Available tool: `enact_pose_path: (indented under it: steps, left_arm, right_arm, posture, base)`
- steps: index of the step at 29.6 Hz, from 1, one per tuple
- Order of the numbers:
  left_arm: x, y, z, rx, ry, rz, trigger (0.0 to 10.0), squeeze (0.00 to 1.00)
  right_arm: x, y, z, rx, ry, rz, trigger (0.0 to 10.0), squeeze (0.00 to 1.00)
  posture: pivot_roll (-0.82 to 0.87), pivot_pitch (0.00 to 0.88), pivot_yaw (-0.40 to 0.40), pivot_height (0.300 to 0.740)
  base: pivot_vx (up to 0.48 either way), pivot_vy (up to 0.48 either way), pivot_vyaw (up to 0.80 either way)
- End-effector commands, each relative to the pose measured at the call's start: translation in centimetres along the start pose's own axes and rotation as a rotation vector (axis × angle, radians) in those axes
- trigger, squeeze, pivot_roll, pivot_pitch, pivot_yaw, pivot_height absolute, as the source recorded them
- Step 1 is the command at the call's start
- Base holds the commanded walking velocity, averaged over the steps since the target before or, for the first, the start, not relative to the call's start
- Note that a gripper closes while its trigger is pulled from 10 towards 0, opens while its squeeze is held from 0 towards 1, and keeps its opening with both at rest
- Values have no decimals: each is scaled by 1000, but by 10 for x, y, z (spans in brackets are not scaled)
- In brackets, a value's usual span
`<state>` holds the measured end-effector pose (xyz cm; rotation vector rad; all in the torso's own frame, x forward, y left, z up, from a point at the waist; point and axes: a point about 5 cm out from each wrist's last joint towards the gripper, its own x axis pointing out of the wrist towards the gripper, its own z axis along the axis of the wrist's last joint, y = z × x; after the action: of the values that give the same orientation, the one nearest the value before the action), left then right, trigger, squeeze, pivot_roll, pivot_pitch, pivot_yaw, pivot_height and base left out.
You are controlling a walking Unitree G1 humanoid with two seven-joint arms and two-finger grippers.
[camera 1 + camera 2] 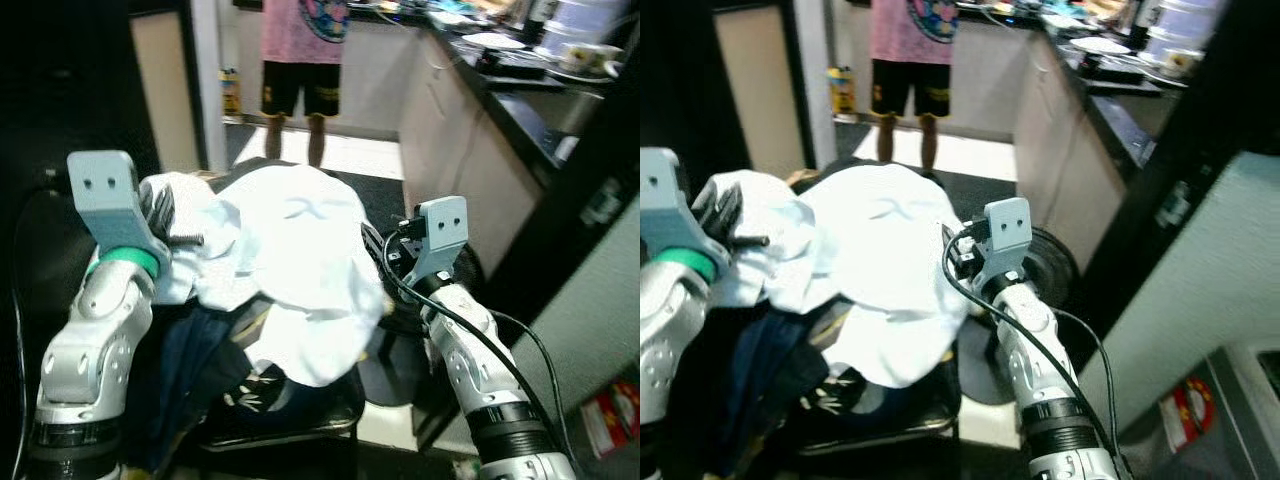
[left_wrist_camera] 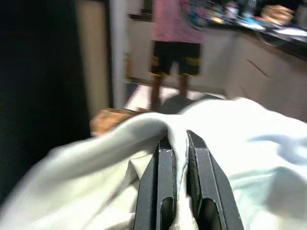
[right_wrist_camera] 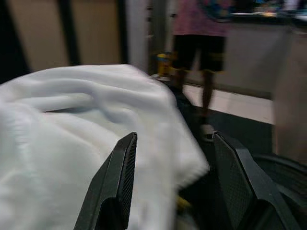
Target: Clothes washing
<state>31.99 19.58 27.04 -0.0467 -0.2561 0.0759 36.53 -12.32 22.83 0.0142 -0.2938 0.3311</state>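
In the head views you are early in the wash: the white garment (image 1: 290, 260) lies over the dark clothes (image 1: 200, 370) heaped on the black chair (image 1: 300, 425), and I judge carrying and loading are all still ahead; it lies draped, its long axis running from the left end effector (image 1: 185, 235) across and down toward the right end effector (image 1: 385, 255). In the left wrist view that end effector is clenched on a fold of the cloth. In the right wrist view its fingers (image 3: 115, 182) stand spread beside the cloth, grasping nothing.
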Motion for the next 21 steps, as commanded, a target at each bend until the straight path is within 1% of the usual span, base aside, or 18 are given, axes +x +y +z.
enact_pose_path:
  steps: [1,2,3,4,5,6,7,9,10,12,13,15,17,18,20,21]
  left_arm:
    - [-3,-7,-10,30,43,-10,10000,0]
    - [-4,-11,-18,68,72,2,10000,0]
    - [-4,-11,-18,68,72,2,10000,0]
    - [-3,-13,-24,86,93,14,10000,0]
    - [-3,-13,-24,86,93,14,10000,0]
    - [-2,-16,-30,85,124,24,10000,0]
    - [-2,-17,-32,63,132,24,10000,0]
    - [-2,-17,-32,63,132,24,10000,0]
    - [-1,-18,-33,32,134,17,10000,0]
    - [-1,-18,-33,32,134,17,10000,0]
    - [1,-18,-29,51,86,19,10000,0]
    - [4,-20,-21,52,20,16,10000,0]
    - [5,-21,-18,54,2,7,10000,0]
    - [6,-23,-16,81,12,8,10000,0]
    - [4,-30,-12,44,6,-94,10000,0]
    - [3,-31,-11,75,-5,-116,10000,0]
  right_arm:
    - [-2,-9,1,16,0,-43,10000,0]
    - [-3,-11,1,21,-3,-60,10000,0]
    - [-3,-11,1,21,-3,-60,10000,0]
    - [-4,-12,1,24,-6,-73,10000,0]
    - [-4,-12,1,24,-6,-73,10000,0]
    - [-5,-13,2,32,-12,-88,10000,0]
    - [-5,-14,3,41,-18,-100,10000,0]
    - [-5,-14,3,41,-18,-100,10000,0]
    - [-5,-14,4,50,-26,-112,10000,0]
    - [-5,-14,4,50,-26,-112,10000,0]
    - [-5,-14,7,67,-46,-129,10000,0]
    - [-2,-14,17,92,-88,-153,10000,0]
    - [-1,-14,20,99,-99,-157,10000,0]
    - [1,-14,23,102,-108,-158,10000,0]
    - [2,-14,25,90,-106,-149,10000,0]
    - [2,-13,23,78,-98,-145,10000,0]
  posture:
    - [6,61,-13,740]
    - [14,58,-4,740]
    - [14,58,-4,740]
    - [21,53,4,740]
    - [21,53,4,740]
    - [35,48,17,740]
    - [39,43,29,740]
    - [39,43,29,740]
    - [40,42,32,740]
    - [40,42,32,740]
    - [53,37,51,740]
    - [60,31,60,740]
    - [60,31,60,740]
    - [67,28,66,740]
    - [70,27,74,740]
    - [76,25,80,740]
  base:
    - [0,0,-800]
    - [0,0,-800]
    - [0,0,-800]
    - [0,0,-800]
    - [0,0,-800]
    - [0,0,-800]
    - [0,0,-800]
    - [0,0,-800]
    - [0,0,-800]
    - [0,0,-800]
    - [0,0,-800]
    - [0,0,-800]
    - [0,0,-800]
    - [0,0,-800]
    - [0,0,-800]
    - [0,0,-800]
